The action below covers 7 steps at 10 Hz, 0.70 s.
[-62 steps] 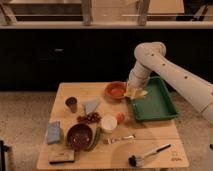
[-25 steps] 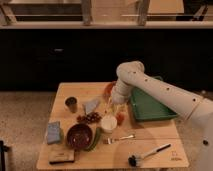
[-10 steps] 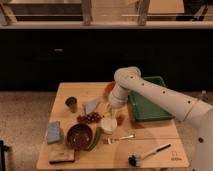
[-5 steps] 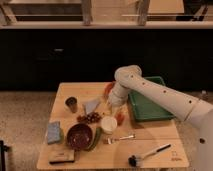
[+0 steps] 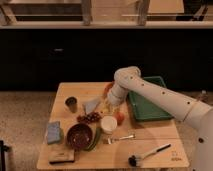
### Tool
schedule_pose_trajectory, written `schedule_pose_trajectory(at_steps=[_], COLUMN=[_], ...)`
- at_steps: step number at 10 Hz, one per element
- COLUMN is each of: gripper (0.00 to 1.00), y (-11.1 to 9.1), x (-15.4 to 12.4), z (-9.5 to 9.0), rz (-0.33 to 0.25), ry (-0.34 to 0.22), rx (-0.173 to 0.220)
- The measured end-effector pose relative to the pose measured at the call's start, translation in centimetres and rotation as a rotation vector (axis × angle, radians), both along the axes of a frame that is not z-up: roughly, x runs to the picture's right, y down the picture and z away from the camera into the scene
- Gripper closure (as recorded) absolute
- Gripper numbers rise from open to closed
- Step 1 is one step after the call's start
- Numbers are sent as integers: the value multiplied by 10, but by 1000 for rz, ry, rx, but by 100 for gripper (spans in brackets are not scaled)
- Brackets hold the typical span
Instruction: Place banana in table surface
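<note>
My gripper (image 5: pixel 107 106) hangs low over the middle of the light tan table surface (image 5: pixel 155 142), just behind the white cup (image 5: pixel 108 124) and right of a pale blue wedge (image 5: pixel 91 105). A small pale-yellow shape, the banana (image 5: pixel 104 108), shows at the gripper's tip, close to the tabletop. I cannot tell whether it rests on the wood. The white arm reaches in from the right, over the left edge of the dark green tray (image 5: pixel 152 106).
An orange-red fruit (image 5: pixel 120 117), dark grapes (image 5: pixel 89 118), a maroon bowl (image 5: pixel 79 136) and a long green vegetable (image 5: pixel 95 141) crowd around the cup. An orange bowl (image 5: pixel 107 89) sits behind the arm. A dark cup (image 5: pixel 71 104), blue sponge (image 5: pixel 53 132), fork (image 5: pixel 120 138) and brush (image 5: pixel 147 154) lie on the table.
The arm swung left from over the green tray to the table's middle and lowered beside the white cup. In the last half second it has barely moved.
</note>
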<state>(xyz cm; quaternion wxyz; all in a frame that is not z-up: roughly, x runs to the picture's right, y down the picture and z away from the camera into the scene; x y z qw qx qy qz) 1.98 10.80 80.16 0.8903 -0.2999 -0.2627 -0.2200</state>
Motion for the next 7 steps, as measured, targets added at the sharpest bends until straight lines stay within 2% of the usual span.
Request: schedule_pose_trajectory(at_steps=[3,5,6,7], gripper=[99,97,91,80], y=[-6,-8,-7,-6], x=[-17,-23,-26,-27], z=[15,27,34,40], rz=[-31,-42,-35,-22], ry=[-7,-5,-5,-13], rx=[-1,-18,-27,-39])
